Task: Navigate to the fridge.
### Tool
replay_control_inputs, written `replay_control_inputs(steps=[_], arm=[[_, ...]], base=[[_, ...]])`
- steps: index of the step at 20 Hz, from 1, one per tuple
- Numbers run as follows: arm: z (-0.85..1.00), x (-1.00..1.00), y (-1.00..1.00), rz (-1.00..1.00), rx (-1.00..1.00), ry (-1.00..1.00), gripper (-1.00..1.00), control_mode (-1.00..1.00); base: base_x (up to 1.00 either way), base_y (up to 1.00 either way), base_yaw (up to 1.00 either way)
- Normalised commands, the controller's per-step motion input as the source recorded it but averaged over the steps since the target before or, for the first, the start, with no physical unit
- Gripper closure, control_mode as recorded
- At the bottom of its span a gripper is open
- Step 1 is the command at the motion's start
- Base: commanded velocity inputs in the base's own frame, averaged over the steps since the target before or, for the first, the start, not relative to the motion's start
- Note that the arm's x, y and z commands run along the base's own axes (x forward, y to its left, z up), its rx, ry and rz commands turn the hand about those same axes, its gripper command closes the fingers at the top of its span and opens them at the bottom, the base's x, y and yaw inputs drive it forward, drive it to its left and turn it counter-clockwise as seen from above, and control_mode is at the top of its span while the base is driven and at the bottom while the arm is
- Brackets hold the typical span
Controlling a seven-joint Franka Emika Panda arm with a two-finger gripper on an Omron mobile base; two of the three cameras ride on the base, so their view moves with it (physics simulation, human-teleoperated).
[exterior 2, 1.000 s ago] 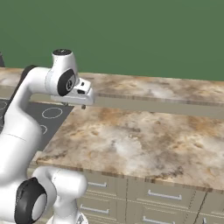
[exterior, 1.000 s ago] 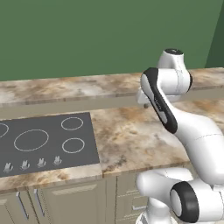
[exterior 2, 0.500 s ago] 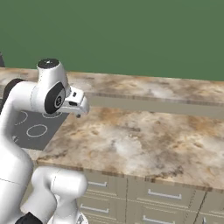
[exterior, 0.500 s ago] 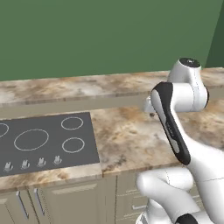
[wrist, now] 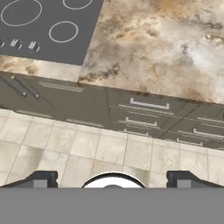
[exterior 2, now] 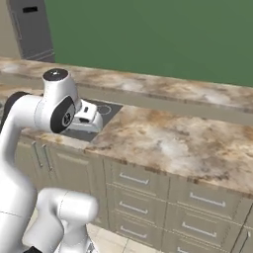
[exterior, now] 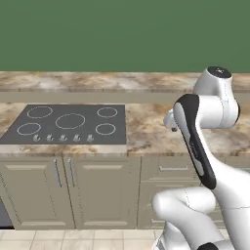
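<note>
The fridge [exterior 2: 32, 28] stands at the far top left of the right base view, a tall matte-grey front with a small black display strip [exterior 2: 29, 9] near its top and beige trim on its left. It lies beyond the far end of the counter, well away from the arm. My gripper [wrist: 112, 180] hangs over the floor in front of the counter and looks down at the cabinets and floor. It is open, fingertips [wrist: 40, 179] wide apart with nothing between them. The white hand [exterior 2: 87, 117] sits beside the arm's upper joint.
A black cooktop [exterior: 68, 124] with ring marks and front knobs is set in the marble counter [exterior: 146, 132], and shows as cooktop [wrist: 43, 26] in the hand view. Beige cabinet doors [exterior: 73, 190] and drawers [exterior 2: 197, 207] run below. A green wall [exterior 2: 158, 34] backs the counter. Tiled floor [wrist: 87, 153] lies in front.
The whole picture has shifted in both base views, so the base has moved. The fridge has come into the right base view's top left. The arm has folded closer to its body.
</note>
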Motion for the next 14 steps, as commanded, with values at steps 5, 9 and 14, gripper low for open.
replay_control_inputs(steps=[5,9,14], arm=[[0.0,0.0,0.0,0.0,0.0,0.0,-1.0,1.0],[0.0,0.0,0.0,0.0,0.0,0.0,-1.0,1.0],[0.0,0.0,0.0,0.0,0.0,0.0,-1.0,1.0]], base=[[-0.23,0.1,0.7],[0.0,0.05,0.72],[0.0,0.1,0.71]])
